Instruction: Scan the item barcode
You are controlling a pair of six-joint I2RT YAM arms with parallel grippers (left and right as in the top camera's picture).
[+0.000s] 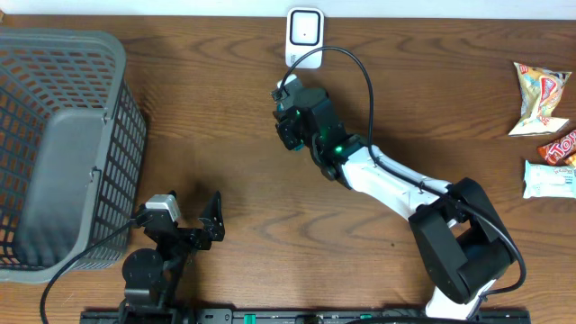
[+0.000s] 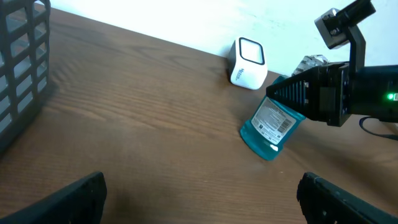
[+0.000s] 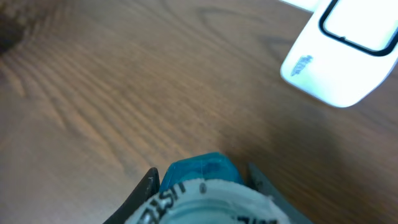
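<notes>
Step in hand: the pick-up, I'd say; the showing to the reader is not yet done.
Item: the teal plastic container [image 2: 272, 127] with a white printed label sits right of centre in the left wrist view, tilted, its lower end on or just above the brown wooden table [image 1: 207, 108]; I cannot tell which.
Right gripper [image 3: 200, 180]: its fingers [image 3: 144, 190] press in on either side of the container's upper end, at the bottom of the right wrist view.
Left gripper [image 1: 187, 216]: fingers spread wide with nothing between them, low on the left of the overhead view, well apart from the work.
Reader: the white box-shaped scanner with a dark-rimmed window [image 1: 304, 36] stands at top centre of the overhead view, near the container but not touching it.
Doing it well: make sure the pinch is firm before lifting, as a smooth, tilted container could slip. Then turn the label side squarely to the window and hold it steady, close but clear of the scanner.
Uncertain: the print on the label is too small to pick out a barcode.
Keep clear of: the grey plastic mesh basket [image 1: 63, 54] at far left.
</notes>
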